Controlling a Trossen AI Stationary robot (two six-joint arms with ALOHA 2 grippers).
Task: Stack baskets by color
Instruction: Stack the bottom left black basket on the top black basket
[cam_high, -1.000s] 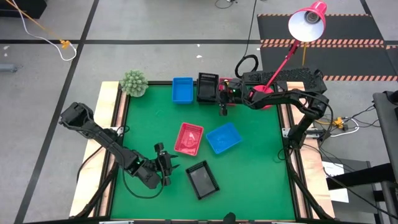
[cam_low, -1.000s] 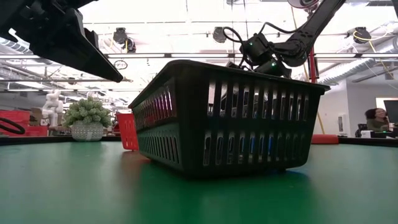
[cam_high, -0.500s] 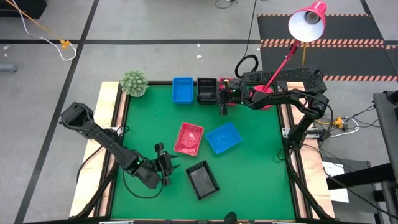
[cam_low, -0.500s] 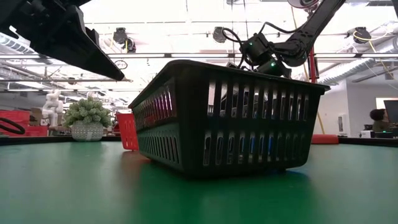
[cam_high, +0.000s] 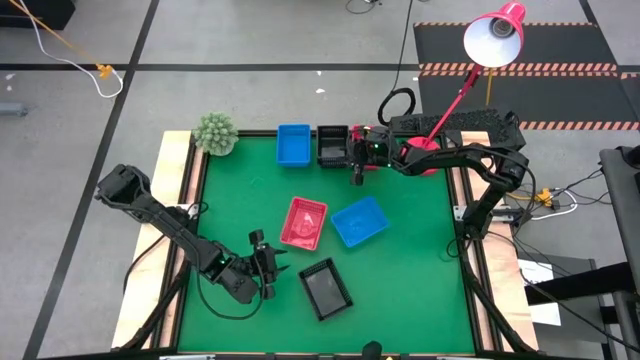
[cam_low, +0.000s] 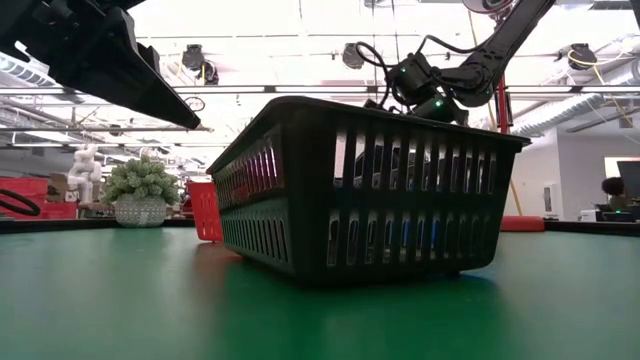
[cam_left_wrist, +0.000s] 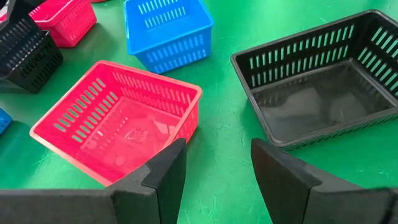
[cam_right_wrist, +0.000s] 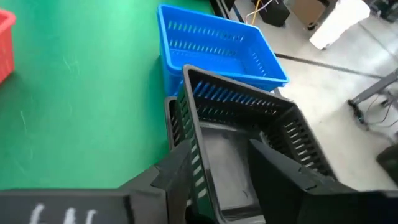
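At the far edge a blue basket (cam_high: 293, 143), a stack of black baskets (cam_high: 332, 146) and a red basket (cam_high: 360, 132) stand side by side. My right gripper (cam_right_wrist: 217, 168) is open at the black stack's right side, one finger inside the top black basket (cam_right_wrist: 249, 124) and one outside. Mid-table lie a red basket (cam_left_wrist: 118, 118) and a blue one (cam_left_wrist: 166, 31), with a single black basket (cam_left_wrist: 323, 93) nearer. My left gripper (cam_left_wrist: 217, 162) hovers open above the near left of the table, pointing between the red and black ones. My right gripper stands astride the top black basket's side wall (cam_right_wrist: 198, 152), one finger inside and one outside, slanting down from the table's right. Whether either finger touches the wall I cannot tell. The basket sits nested in the black basket beneath it (cam_right_wrist: 171, 121).
A green spiky plant (cam_high: 216, 132) stands at the far left corner. A red lamp's base (cam_high: 418, 146) and stem rise at the far right, close to my right arm. Open green mat lies along the near edge and the right side.
The top black basket at the far edge, tipped up a second ago, has dropped level into the black basket below. My right gripper has rolled a little, opened and let go of it, staying in place.
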